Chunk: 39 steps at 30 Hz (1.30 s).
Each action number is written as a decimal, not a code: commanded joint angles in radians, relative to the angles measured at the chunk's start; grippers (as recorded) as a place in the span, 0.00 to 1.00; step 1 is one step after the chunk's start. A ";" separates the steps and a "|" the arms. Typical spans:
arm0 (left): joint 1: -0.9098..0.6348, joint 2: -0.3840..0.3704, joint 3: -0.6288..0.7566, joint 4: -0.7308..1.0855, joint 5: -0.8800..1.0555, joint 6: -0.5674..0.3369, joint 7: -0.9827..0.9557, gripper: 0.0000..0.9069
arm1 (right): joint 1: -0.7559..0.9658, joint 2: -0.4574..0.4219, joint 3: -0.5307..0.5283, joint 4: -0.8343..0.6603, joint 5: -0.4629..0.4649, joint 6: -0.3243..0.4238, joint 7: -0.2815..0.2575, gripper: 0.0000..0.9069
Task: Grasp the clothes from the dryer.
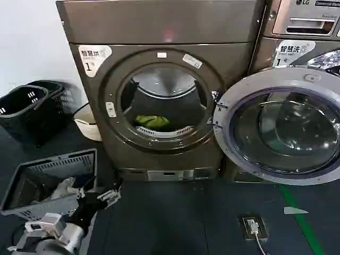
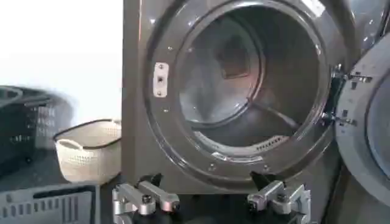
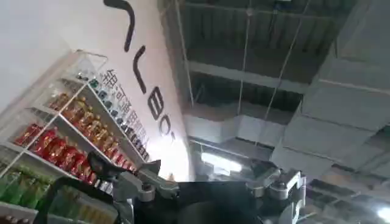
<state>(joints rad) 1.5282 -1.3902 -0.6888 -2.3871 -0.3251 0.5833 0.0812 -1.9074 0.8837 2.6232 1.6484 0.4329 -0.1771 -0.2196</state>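
The clothes (image 1: 151, 121) are seen low inside the dryer (image 1: 159, 90), at about 6 o'clock of the porthole, resting on the drum floor behind the lip. The door (image 1: 284, 125) is swung wide to 3 o'clock. The left gripper (image 2: 210, 198) is held released, fingers spread, low before the opening and well apart from the fabric. The right gripper (image 3: 210, 185) is pointed toward a ceiling, jaws parted, empty. The cloth is judged light, soft and limp; a pinch at a raised fold is advised.
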 commanded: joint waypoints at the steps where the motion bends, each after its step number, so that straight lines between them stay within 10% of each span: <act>1: 0.005 -0.009 0.019 -0.006 -0.007 0.017 -0.122 1.00 | -0.001 0.004 -0.003 0.004 0.025 0.012 -0.022 1.00; 39: 0.005 -0.010 0.022 -0.024 -0.006 0.000 -0.152 1.00 | -0.011 -0.007 0.010 0.002 0.071 0.046 -0.016 1.00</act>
<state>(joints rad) 1.5345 -1.4002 -0.6661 -2.4103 -0.3303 0.5823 -0.0663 -1.9182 0.8761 2.6326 1.6496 0.5007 -0.1331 -0.2345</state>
